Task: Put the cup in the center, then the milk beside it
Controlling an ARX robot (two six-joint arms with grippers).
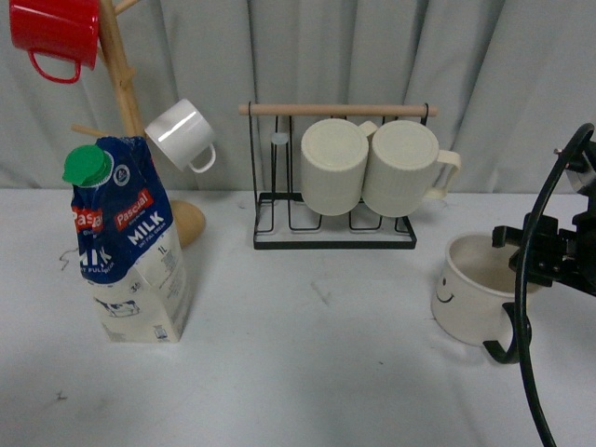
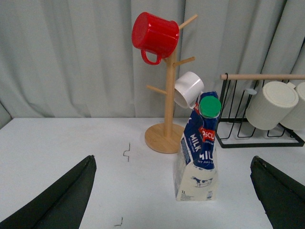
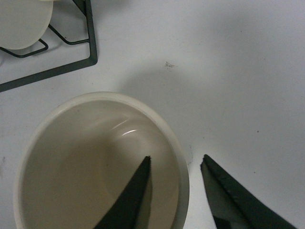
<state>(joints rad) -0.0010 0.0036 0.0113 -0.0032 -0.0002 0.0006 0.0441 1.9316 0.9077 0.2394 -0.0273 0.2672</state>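
right gripper (image 3: pixel 176 158) straddling cup (image 3: pixel 66 148) rim, jaws apart

Cream smiley cup (image 1: pixel 470 300) stands upright at right — green-capped milk carton (image 1: pixel 130 244) upright, far left.

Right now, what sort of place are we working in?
Likely a staged lab tabletop, not a kitchen: pale grey table backed by a grey curtain, with a wooden mug tree and black wire mug rack.
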